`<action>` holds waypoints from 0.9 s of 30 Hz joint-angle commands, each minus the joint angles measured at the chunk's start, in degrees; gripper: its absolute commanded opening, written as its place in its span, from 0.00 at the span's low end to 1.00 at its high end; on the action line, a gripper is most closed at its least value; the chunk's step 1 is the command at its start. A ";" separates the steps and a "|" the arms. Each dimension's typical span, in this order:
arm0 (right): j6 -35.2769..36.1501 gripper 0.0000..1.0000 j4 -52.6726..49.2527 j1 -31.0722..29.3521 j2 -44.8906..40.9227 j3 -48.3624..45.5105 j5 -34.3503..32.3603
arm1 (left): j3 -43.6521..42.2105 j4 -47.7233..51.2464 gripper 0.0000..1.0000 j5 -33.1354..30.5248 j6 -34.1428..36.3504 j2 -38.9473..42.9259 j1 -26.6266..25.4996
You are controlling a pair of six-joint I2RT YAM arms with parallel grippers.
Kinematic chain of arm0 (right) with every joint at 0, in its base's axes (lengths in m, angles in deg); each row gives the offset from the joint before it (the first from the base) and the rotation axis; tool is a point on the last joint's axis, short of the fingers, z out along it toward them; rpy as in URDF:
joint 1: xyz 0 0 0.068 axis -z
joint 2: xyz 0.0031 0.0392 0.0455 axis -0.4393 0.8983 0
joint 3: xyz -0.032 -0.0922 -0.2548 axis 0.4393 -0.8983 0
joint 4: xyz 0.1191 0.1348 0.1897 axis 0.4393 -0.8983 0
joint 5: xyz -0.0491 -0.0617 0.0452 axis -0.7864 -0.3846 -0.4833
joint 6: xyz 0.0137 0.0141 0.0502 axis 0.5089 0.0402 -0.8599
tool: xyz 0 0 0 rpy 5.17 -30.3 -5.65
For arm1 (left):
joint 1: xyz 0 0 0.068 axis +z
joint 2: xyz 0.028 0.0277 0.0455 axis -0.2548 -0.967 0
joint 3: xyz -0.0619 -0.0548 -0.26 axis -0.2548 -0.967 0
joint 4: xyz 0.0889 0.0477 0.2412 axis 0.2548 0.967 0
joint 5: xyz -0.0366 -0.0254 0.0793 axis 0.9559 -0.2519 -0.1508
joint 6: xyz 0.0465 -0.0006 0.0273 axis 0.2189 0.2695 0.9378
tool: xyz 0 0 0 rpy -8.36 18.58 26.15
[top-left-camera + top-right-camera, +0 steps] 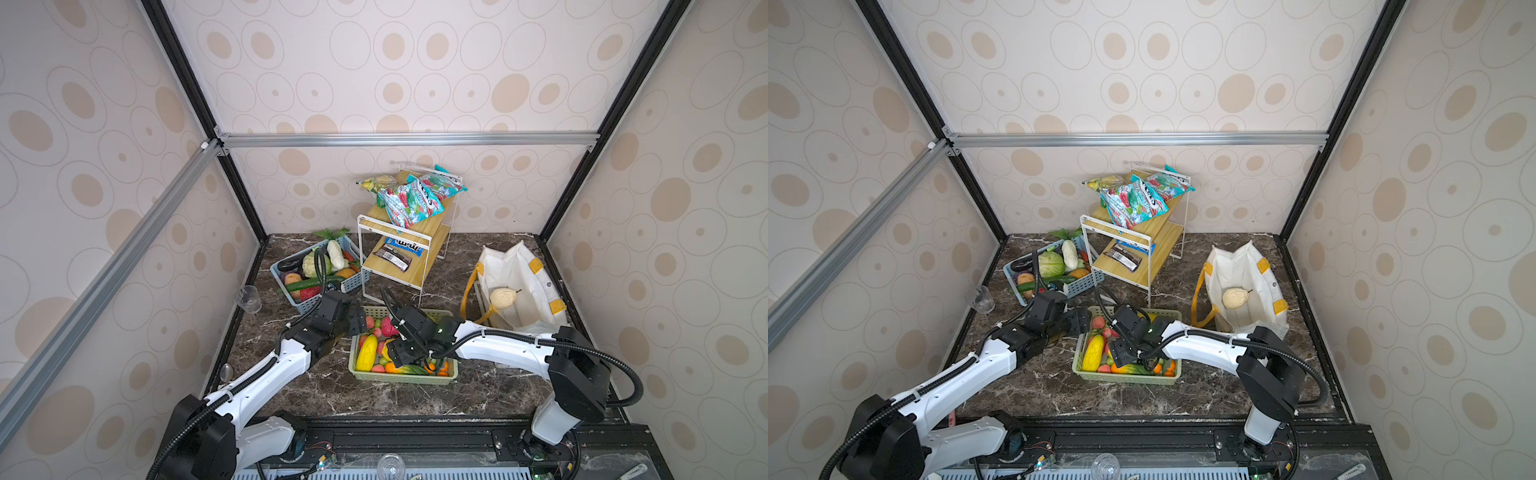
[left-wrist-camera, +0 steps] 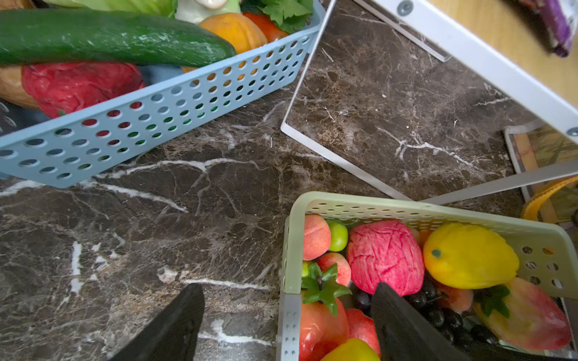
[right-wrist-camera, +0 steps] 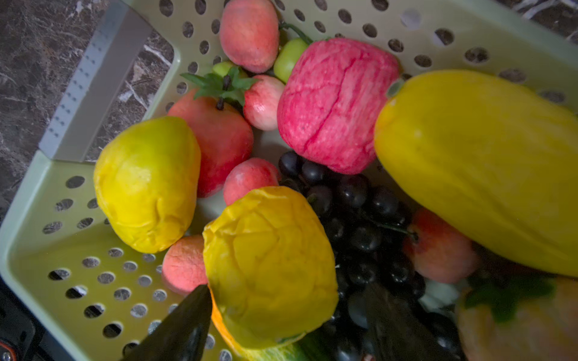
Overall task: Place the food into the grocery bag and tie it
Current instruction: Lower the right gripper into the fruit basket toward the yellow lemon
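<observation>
**Status, working outward from my station**

1. The right end effector (image 3: 287, 290) is low inside the green basket (image 1: 403, 379), the container nearest me on the counter (image 1: 415, 399). Its jaws stand wide apart, one finger on each side of a crumpled yellow fruit (image 3: 269, 265). I see no closed grip, so I judge the fruit is not held.
2. The left end effector (image 2: 286, 289) hangs at the far left corner of the same basket. Its jaws are spread wide and empty, one finger over bare counter and the other over the fruit.
3. The green basket is full of food. It holds a long yellow fruit (image 1: 367, 352), dark grapes (image 3: 359, 218), a pink-red fruit (image 3: 334, 103), small peaches and more.
4. The blue basket (image 1: 328, 293), farther back on the left, is also full. It holds a cucumber (image 2: 109, 37), a cabbage and other vegetables.
5. The grocery bag (image 1: 519, 270) lies on the right of the counter with its mouth open. It contains a single pale pear (image 1: 503, 297). Its mustard handles (image 1: 469, 291) hang loose and untied.

**Progress.** I judge the task to be at an early stage. One item is bagged, nearly all the food is left to transfer, and tying has not begun.

**Legible markings.** On the shelf rack (image 1: 415, 286) at the back, a blue packet (image 1: 403, 246) on the lower tier reads "m&m". The teal-and-red bags (image 1: 409, 199) on the top tier carry large lettering that I cannot read in full. The dark bar wrapper beside the blue packet is illegible.
</observation>
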 commanded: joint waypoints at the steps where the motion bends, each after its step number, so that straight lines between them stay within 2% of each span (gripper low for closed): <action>1: -1.02 0.80 0.71 -0.57 1.09 -1.02 -0.24 | 0.32 -0.28 0.84 -0.63 -0.99 0.01 -0.45; 5: -1.11 0.77 1.48 -0.65 1.51 -1.53 -0.06 | 0.30 -0.40 0.84 -0.33 -0.92 -0.19 -0.38; 9: -1.28 0.70 1.55 -0.65 1.62 -1.57 0.27 | 0.45 -0.39 0.83 0.61 -0.81 -0.19 -0.45; 14: -1.63 0.61 1.85 -0.62 0.13 -2.15 0.96 | 0.77 -2.37 0.80 7.12 -0.05 1.11 -0.59; 23: -2.94 0.57 -1.14 -0.60 -1.92 -0.80 1.45 | 3.26 1.30 0.78 12.52 2.94 1.84 -0.71; 27: -3.04 0.57 -2.82 -0.65 -3.90 -0.48 0.98 | 2.57 1.89 0.78 17.60 5.19 2.45 -0.74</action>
